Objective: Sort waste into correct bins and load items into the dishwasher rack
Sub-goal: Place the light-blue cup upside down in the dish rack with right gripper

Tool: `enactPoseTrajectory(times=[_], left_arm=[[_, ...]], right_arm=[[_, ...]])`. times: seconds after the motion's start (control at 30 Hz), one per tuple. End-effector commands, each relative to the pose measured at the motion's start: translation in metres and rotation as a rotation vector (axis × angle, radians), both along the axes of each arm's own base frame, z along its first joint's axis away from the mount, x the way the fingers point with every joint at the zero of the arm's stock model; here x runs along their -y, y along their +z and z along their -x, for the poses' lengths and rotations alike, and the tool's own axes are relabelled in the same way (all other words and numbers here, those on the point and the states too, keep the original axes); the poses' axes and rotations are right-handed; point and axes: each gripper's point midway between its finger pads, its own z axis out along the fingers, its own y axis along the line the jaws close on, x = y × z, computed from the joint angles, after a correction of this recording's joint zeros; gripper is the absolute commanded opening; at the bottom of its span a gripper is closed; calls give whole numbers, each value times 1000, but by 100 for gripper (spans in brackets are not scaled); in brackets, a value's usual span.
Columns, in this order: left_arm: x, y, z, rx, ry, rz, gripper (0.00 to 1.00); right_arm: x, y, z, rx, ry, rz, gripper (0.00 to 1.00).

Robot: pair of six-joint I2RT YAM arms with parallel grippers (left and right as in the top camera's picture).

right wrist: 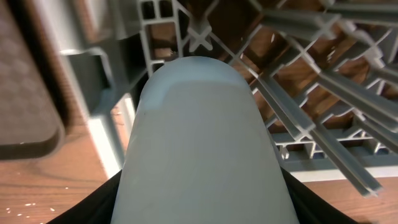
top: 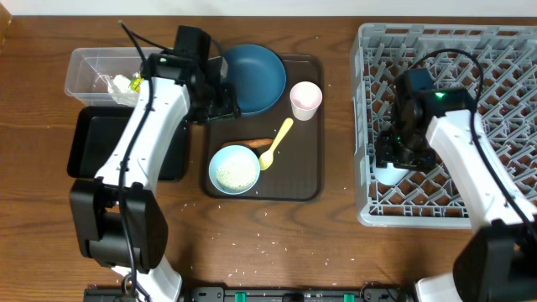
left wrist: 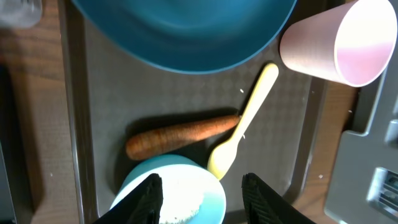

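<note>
L fingers [left wrist: 149, 200] part open, empty, over brown tray [top: 306, 168] by blue plate [top: 252, 75]; carrot [top: 258, 143] lies on tray. R fingers [right wrist: 93, 208] grip light blue cup [right wrist: 202, 155] inside rack [top: 503, 50], by its tray-side wall.

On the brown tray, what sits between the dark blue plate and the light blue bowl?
The orange carrot and the yellow spoon lie there, clearest in the left wrist view.
</note>
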Motion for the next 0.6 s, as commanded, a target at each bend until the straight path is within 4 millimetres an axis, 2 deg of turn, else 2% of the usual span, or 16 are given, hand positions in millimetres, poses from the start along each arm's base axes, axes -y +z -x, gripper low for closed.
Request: enactPoseTrajectory(times=[0.0, 0.03, 0.13, 0.17, 0.3, 0.57], left_arm=[[2, -5, 1, 21, -24, -69, 45], [6, -4, 0, 33, -35, -70, 45], [21, -1, -7, 80, -67, -60, 50], [27, 1, -11, 104, -77, -54, 53], [46, 4, -29, 201, -104, -62, 63], [94, 1, -66, 375, -159, -19, 73]], right_arm=[[0, -5, -3, -18, -28, 21, 50], [0, -7, -3, -24, -28, 22, 57], [0, -7, -4, -20, -28, 22, 93], [0, -6, -5, -13, -30, 21, 99], [5, 7, -16, 26, -70, 13, 99], [21, 65, -42, 210, -81, -7, 99]])
